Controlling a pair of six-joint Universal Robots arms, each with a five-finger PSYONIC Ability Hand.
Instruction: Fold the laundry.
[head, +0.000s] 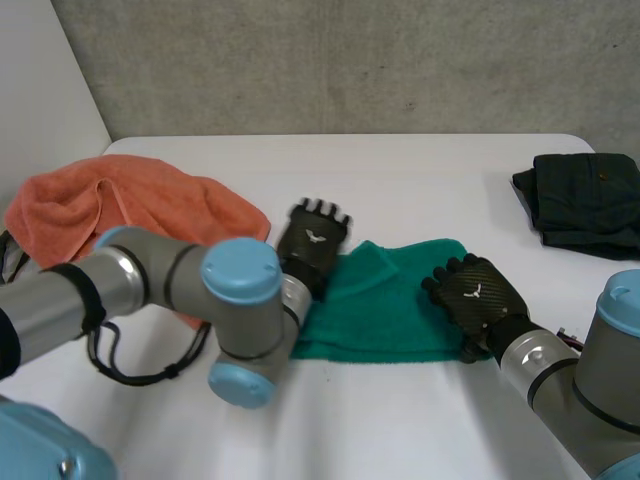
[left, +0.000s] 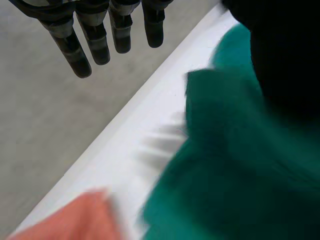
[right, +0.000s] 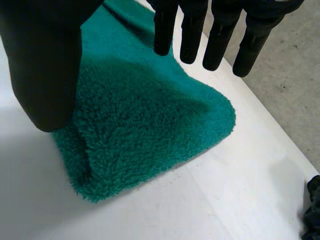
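Now we see the green towel (head: 400, 320) lying at the middle of the table (head: 420, 180), the left robot hand (head: 312, 238) over its 10 o'clock edge, the right robot hand (head: 478, 296) at its 3 o'clock edge, both straight-fingered, holding nothing; an orange towel (head: 120, 205) lies toward 10 o'clock.

In front of me lies a white worktop (head: 420, 180), its far corners rounded. Behind its far edge rises a rough grey wall (head: 350, 60), mottled and speckled like concrete. To my far left a plain white panel (head: 40, 70) stands against that wall, meeting the worktop's corner.
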